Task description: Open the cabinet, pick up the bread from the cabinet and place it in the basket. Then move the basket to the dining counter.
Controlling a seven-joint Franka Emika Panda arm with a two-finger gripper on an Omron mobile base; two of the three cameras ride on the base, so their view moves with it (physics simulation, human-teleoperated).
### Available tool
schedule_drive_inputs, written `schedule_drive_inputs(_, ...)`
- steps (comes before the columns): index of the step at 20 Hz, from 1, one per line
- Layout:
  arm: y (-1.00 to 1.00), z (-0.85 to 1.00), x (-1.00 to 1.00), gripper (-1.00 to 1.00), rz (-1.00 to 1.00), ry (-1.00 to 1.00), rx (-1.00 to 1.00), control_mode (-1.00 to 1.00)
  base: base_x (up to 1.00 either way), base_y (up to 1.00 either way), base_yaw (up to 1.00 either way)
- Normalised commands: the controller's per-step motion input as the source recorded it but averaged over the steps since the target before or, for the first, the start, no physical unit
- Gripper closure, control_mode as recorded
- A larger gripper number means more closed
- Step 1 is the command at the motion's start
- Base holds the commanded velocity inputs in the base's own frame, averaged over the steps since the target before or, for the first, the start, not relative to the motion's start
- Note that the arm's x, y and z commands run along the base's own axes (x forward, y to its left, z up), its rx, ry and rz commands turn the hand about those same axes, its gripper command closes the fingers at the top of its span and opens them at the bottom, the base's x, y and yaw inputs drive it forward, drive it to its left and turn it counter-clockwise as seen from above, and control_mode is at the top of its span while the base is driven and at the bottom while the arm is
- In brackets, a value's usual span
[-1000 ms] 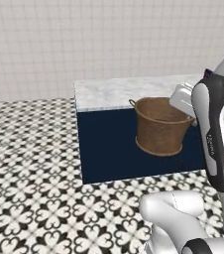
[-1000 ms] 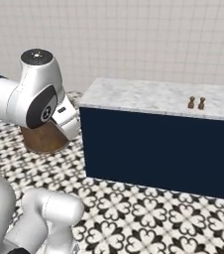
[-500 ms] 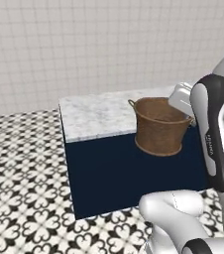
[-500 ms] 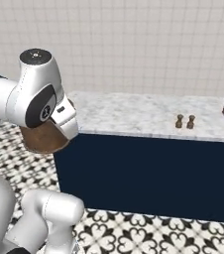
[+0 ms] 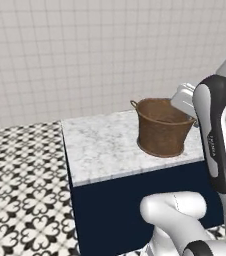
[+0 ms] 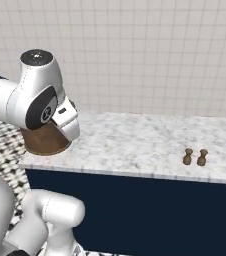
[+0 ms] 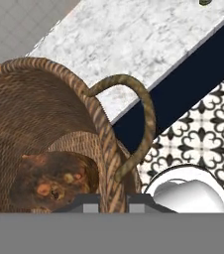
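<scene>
Two small loop handles are showing on the basket (image 5: 163,127), which is appearing over the left part of the table (image 5: 100,147), a white-grey marble top on a plain dark navy base; whether it is resting on the marble or hanging just above it cannot be told. In the hand view the tool (image 7: 113,202) is clamping the woven rim of the basket (image 7: 44,134) beside one handle, one finger inside the wall and one outside. Inside, the bread (image 7: 52,179) is lying on the bottom, a rounded brown chunk. In the right base view the basket (image 6: 46,140) is peeking out behind the white arm, near the table's (image 6: 135,145) left end. Farther right on the marble, two small brown shakers (image 6: 195,156) are standing side by side, well apart from the basket. Patterned floor tiles (image 5: 20,185) are spreading to the left.
</scene>
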Motion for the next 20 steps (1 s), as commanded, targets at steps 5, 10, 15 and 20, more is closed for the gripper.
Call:
schedule_drive_inputs(5,0.0,0.0,0.0,1.0,0.0,0.0,0.0,1.0,1.0,-0.01,0.0)
schedule_drive_inputs(10,-0.43,-0.46,1.0,1.0,0.0,0.0,0.05,-1.0,0.0,0.0,0.0)
schedule_drive_inputs(15,-0.98,-0.82,1.0,1.0,-0.02,0.04,0.11,-1.0,0.0,0.0,0.0)
schedule_drive_inputs(20,-0.96,-0.48,1.0,1.0,-0.08,0.11,0.05,-1.0,0.0,0.0,0.0)
